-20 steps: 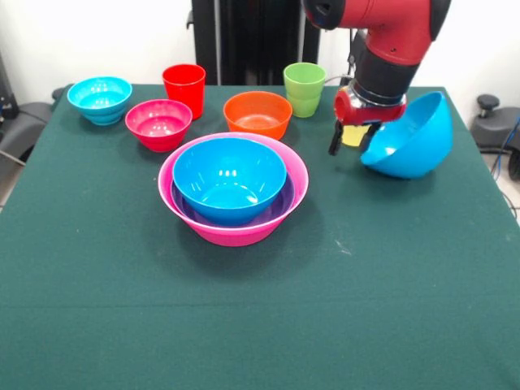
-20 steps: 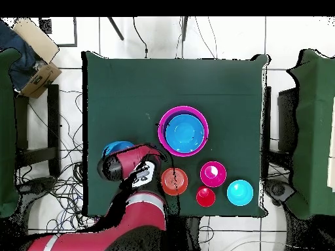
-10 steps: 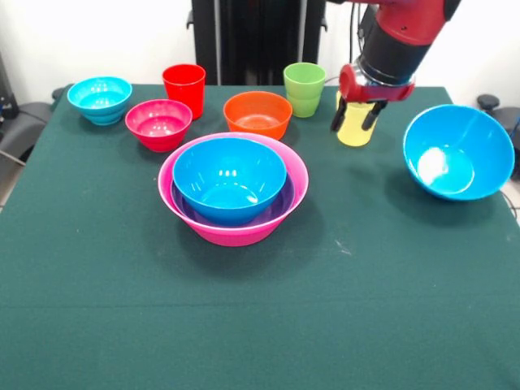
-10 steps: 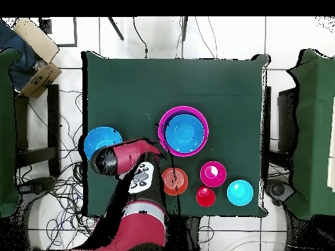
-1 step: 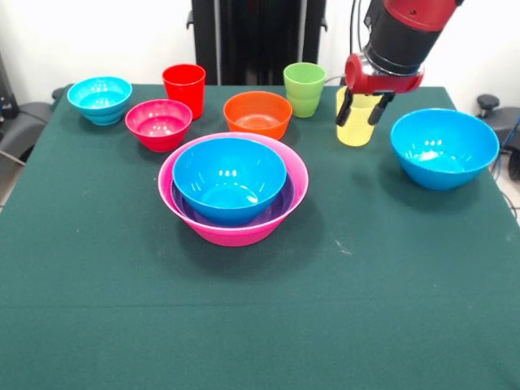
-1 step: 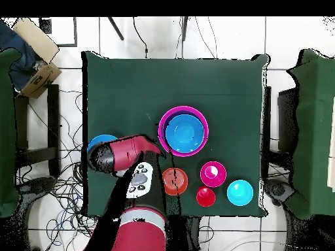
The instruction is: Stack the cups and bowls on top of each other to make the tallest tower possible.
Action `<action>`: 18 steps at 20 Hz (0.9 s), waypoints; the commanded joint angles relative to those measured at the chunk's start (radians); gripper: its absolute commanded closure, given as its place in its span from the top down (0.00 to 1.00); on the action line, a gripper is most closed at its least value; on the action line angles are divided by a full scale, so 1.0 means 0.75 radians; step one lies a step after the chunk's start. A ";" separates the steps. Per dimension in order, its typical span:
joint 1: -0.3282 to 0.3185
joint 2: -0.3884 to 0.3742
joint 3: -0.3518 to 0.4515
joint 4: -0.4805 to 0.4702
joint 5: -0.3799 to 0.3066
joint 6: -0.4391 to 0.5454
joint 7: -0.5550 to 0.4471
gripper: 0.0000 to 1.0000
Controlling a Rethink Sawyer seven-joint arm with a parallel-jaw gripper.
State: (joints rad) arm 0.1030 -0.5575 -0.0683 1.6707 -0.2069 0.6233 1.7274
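On the green-clothed worktop (image 5: 244,325), a glossy cyan plastic bowl (image 5: 99,98), magenta-red bowl (image 5: 158,123) and red tumbler (image 5: 184,88) are sitting at ten o'clock. The pink-based tower (image 5: 233,188) is standing at centre. The tool (image 5: 362,108) is hovering empty, fingers apart, in front of the translucent yellow tumbler (image 5: 355,128) at one o'clock, the loose blue bowl (image 5: 444,148) sitting at two o'clock.

Pink bowl (image 5: 180,216) holds purple (image 5: 280,205) and blue bowls (image 5: 229,179); yellow cup (image 5: 355,127), dark green tablecloth (image 5: 260,325).
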 commanded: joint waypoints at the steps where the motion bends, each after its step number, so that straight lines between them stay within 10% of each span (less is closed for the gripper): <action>1: -0.002 0.004 0.122 -0.073 0.016 0.123 0.062 1.00; 18: 0.065 -0.007 0.102 -0.106 0.011 0.195 0.130 1.00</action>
State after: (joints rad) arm 0.1089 -0.5805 -0.0603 1.6497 -0.2035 0.7078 1.7274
